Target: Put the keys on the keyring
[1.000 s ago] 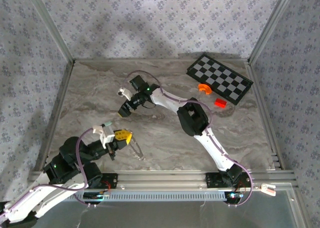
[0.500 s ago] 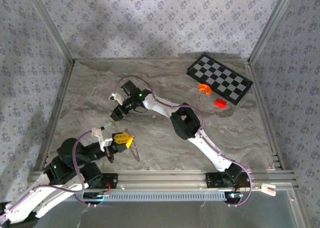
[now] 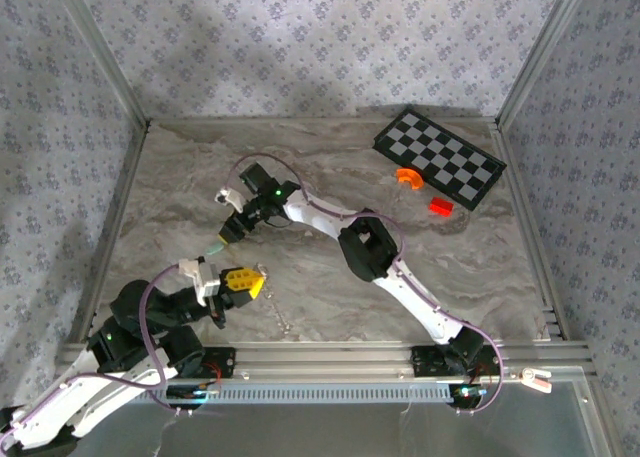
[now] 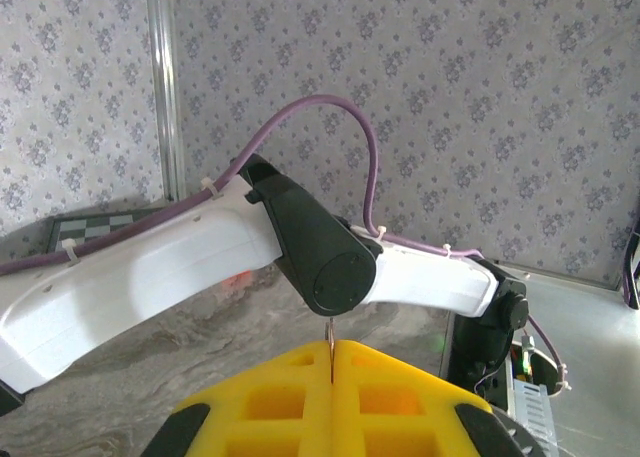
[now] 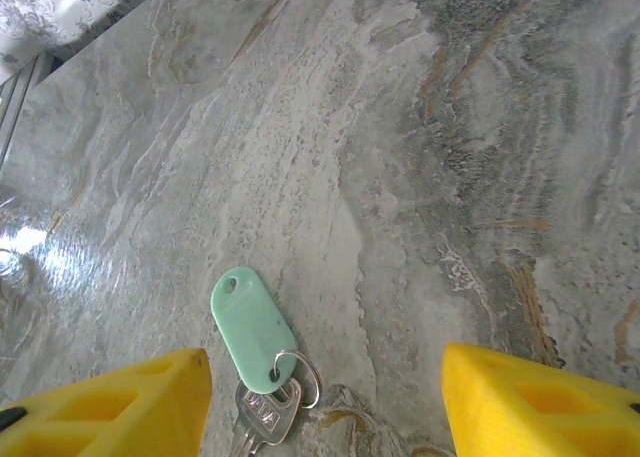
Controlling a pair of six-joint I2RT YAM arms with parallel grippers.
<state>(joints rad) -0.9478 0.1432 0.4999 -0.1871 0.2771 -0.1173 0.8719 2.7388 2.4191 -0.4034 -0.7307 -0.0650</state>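
My right claw (image 5: 325,377) hangs spread just above the marble table (image 5: 420,127), straddling a key (image 5: 262,419) on its green tag (image 5: 252,329), placed to pinch it. My left claw (image 4: 330,362) is pressed together on the keyring (image 4: 329,337), holding it edge-up, I judge to receive the key.

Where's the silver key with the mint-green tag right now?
In the right wrist view, the silver metal key with its mint-green oval plastic tag lies on the grey marble table between the right gripper's open yellow fingers, nearer the one at picture left.
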